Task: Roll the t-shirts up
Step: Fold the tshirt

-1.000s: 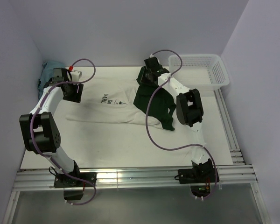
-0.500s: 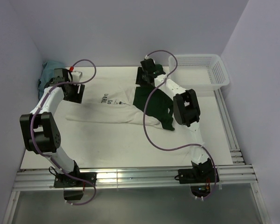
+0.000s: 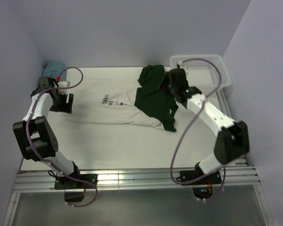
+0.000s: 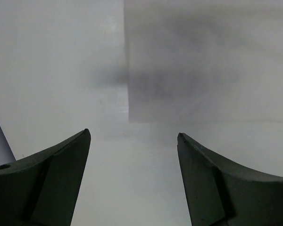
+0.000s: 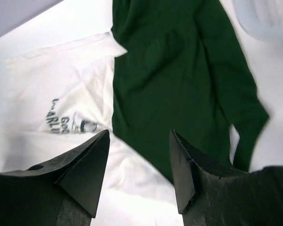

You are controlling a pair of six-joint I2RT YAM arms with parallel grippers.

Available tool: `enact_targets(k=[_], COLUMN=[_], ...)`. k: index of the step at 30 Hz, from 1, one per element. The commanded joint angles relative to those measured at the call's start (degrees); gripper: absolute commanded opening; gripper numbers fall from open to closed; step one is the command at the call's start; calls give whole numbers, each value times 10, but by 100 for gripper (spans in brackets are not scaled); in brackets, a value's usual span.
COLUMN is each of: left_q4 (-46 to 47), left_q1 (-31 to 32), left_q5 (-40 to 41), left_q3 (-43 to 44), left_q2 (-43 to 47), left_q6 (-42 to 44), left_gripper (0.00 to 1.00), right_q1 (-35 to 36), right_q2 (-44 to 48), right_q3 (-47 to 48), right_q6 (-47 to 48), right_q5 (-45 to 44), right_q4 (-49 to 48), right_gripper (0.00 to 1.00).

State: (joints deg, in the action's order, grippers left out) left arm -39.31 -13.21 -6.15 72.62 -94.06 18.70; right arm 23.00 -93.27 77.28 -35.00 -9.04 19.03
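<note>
One cream-white t-shirt lies spread flat across the table, with a small dark chest print and dark green cloth bunched on its right side. My left gripper hovers just off the shirt's left edge; in the left wrist view it is open over bare white table, nothing between its fingers. My right gripper is above the green part; in the right wrist view it is open and empty over green cloth and print.
A white mesh basket stands at the back right, its corner visible from the right wrist. A teal-blue cloth is crumpled in the back left corner. Metal rails run along the near edge.
The right gripper let go of the green cloth, opened, and its arm swung out to the right. The left gripper drew left off the shirt and opened wider.
</note>
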Motion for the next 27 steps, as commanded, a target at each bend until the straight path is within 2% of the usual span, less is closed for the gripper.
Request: enact_targets(k=[1,4,10,14,17,21,24,27], left_q4=[-35,-41,-69,-64,-69,-53,-37,-27], left_q1=[-26,-42,-88,-105,-113,-114,-116,-116], left_q5=[-35,-59,-162,-191,-219,-217,-209,-208], left_q3=[-31,-25,23,38,48,49,44,43], left_q2=[19,-14,-84,-123,-147,-160,-163,-169], left_q6=[27,13,-23,-54,-67,-85,-95,-104], left_gripper=[80,79,80,79,78,76,73,64], right_q1=[-5,-2,5,3,2,2,2,2], right_q2=[98,176,290,329,331,315,303,294], right_q3=[-152,-306,-448,-499,-527,-544,-552,-557], right_q6=[-78,-116,-155,-176,-194,-215,-226,-234], right_q5=[19,37,30,24,32,39,51,58], right_q4=[-84,-136,-157,-160,-181,-206,-220,-235], right_gripper=[60,59,59,61,62,63,63,64])
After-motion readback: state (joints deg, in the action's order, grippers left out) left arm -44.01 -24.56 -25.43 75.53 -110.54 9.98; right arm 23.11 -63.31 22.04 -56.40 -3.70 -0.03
